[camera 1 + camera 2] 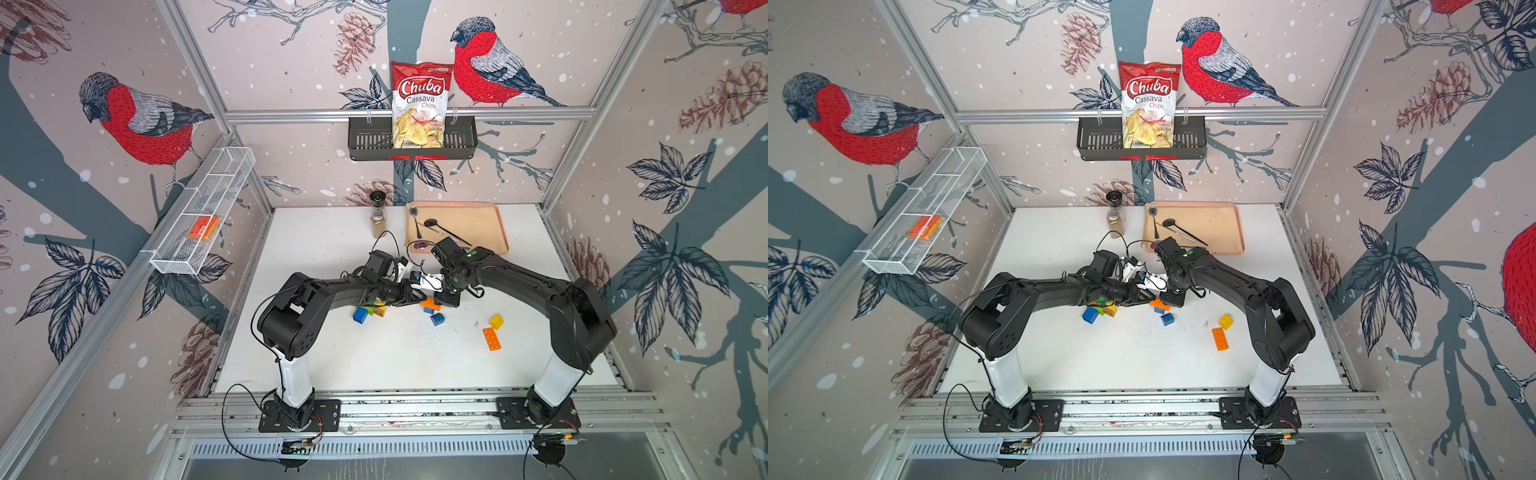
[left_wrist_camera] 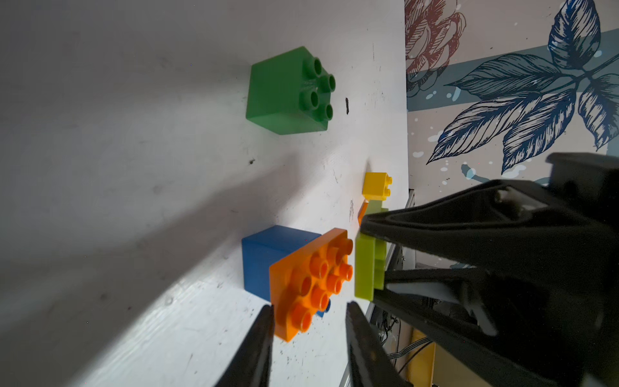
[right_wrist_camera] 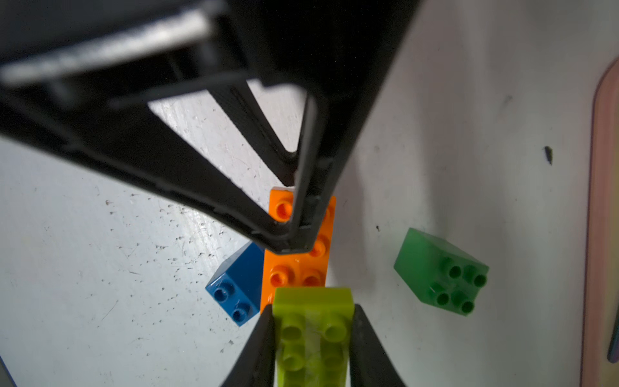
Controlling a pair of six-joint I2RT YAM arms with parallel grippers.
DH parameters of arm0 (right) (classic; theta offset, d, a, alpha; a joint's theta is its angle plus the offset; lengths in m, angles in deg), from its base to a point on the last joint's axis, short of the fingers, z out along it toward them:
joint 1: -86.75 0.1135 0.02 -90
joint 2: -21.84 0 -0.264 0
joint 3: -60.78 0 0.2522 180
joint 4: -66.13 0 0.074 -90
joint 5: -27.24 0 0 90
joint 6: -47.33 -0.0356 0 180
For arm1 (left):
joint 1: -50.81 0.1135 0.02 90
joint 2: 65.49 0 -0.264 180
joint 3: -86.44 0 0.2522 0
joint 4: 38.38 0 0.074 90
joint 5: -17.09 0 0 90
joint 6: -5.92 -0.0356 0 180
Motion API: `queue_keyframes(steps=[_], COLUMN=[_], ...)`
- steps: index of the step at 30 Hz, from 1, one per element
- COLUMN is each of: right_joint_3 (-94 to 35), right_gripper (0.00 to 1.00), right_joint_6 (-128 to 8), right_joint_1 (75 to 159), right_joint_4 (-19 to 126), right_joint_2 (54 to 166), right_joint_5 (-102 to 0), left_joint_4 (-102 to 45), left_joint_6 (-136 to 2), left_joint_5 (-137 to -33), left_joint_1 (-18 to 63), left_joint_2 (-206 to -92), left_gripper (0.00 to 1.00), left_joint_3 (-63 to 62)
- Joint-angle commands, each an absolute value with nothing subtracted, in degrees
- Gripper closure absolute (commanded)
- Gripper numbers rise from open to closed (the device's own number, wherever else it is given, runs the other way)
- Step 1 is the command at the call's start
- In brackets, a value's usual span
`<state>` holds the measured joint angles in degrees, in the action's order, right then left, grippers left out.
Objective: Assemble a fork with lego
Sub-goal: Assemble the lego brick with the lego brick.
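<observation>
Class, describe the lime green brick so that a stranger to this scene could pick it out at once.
Start at the white table and find the right gripper near its middle. It is shut on the lime green brick, over an orange brick. None of its neighbours is lime.

Your left gripper point(image 2: 310, 321) is working in a tight spot. The orange brick point(image 2: 308, 284) is lying between its fingertips, and the blue brick point(image 2: 268, 258) is lying underneath that brick. The right gripper point(image 2: 368, 261) is crowding in just beside one fingertip, clamping the lime green brick point(image 2: 363, 274). The green brick point(image 2: 288, 93) is sitting well apart. By your left wrist, more bricks are lying on the table.
</observation>
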<state>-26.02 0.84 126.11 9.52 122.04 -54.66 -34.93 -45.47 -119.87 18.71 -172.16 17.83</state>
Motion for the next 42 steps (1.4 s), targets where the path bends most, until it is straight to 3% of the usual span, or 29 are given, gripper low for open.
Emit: queue_keyframes(steps=[1, 23, 42], right_joint_3=[-26.8, -31.3, -28.6], right_gripper=[1.00, 1.00, 1.00], right_joint_6=[0.9, 0.2, 0.7], right_joint_1=[126.5, 126.6, 125.2], right_joint_4=[8.0, 6.4, 7.3], right_joint_2=[122.8, 124.9, 122.7], right_joint_5=[-52.9, -52.5, -52.9], left_joint_4=[-38.0, -39.2, -40.9], left_joint_6=[-45.2, -45.0, -44.8], left_joint_5=[-121.3, -121.7, -124.7], left_joint_1=[18.6, 18.7, 18.7], left_joint_2=[-172.8, -173.9, -176.0], left_gripper=[0.63, 0.65, 0.60], left_joint_3=[18.3, 18.9, 17.3])
